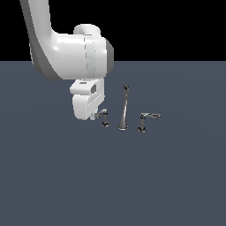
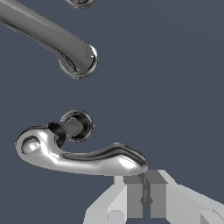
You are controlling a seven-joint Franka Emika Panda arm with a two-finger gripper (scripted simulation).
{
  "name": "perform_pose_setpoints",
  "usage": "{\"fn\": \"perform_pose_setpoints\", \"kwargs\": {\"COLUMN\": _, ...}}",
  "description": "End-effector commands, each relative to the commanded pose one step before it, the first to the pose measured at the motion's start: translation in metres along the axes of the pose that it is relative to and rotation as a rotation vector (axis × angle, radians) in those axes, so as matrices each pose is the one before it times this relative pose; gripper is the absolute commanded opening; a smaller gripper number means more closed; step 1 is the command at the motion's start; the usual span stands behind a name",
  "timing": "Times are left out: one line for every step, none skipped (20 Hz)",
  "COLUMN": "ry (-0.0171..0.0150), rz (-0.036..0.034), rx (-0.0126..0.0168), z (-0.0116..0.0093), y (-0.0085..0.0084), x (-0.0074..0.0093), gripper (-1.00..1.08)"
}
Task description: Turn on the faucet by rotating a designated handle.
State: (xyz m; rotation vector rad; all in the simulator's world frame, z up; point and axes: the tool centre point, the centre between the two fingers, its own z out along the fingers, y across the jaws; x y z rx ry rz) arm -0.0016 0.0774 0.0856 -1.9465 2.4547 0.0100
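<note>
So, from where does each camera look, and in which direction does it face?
Exterior view: off the arm, low, level across the floor at the faucet; the white arm and its hand show beside the handle on the exterior view's left.
Wrist view: on the wrist, close, looking past the hand at that handle; the spout lies beyond.
Shared: hand, this handle, spout.

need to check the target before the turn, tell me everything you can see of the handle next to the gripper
The handle is shiny chrome: a short dark-necked post on a round flared base, topped by a thin curved lever with a rounded bulb at its far end. It stands upright on the grey floor, on the exterior view's left of the spout. The gripper has its fingertips right at the lever's tip; contact cannot be confirmed.
</note>
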Motion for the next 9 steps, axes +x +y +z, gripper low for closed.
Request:
{"fn": "perform_pose_setpoints", "kwargs": {"ry": 0.00276, "rz": 0.00983, "rx": -0.00005, "z": -0.00020, "y": -0.00401, "x": 0.01414, "gripper": -1.00}}
{"fn": "perform_pose_setpoints", "kwargs": {"ry": 0.00107, "rz": 0.00366, "rx": -0.00003, "z": -0.00007, "y": -0.00211, "x": 0.00733, "gripper": -1.00}}
{"fn": "perform_pose_setpoints", "kwargs": {"ry": 0.00108, "rz": 0.00372, "rx": -0.00003, "z": -0.00007, "y": -0.00213, "x": 0.00738, "gripper": -1.00}}
{"fn": "perform_pose_setpoints", "kwargs": {"ry": 0.00107, "rz": 0.00366, "rx": -0.00003, "z": -0.00008, "y": -0.00213, "x": 0.00736, "gripper": -1.00}}
{"fn": "perform_pose_setpoints", "kwargs": {"ry": 0.00110, "rz": 0.00375, "rx": -0.00003, "z": -0.00007, "y": -0.00216, "x": 0.00743, "gripper": -1.00}}
{"fn": "perform_pose_setpoints", "kwargs": {"ry": 0.00109, "rz": 0.00372, "rx": -0.00002, "z": -0.00008, "y": -0.00217, "x": 0.00743, "gripper": -1.00}}
{"fn": "perform_pose_setpoints", "kwargs": {"ry": 0.00109, "rz": 0.00372, "rx": -0.00002, "z": -0.00008, "y": -0.00219, "x": 0.00744, "gripper": -1.00}}
{"fn": "perform_pose_setpoints", "kwargs": {"ry": 0.00110, "rz": 0.00375, "rx": -0.00001, "z": -0.00008, "y": -0.00222, "x": 0.00746, "gripper": -1.00}}
{"fn": "perform_pose_setpoints", "kwargs": {"ry": 0.00000, "rz": 0.00000, "rx": 0.00000, "z": 0.00000, "y": 0.00000, "x": 0.00000, "gripper": -1.00}}
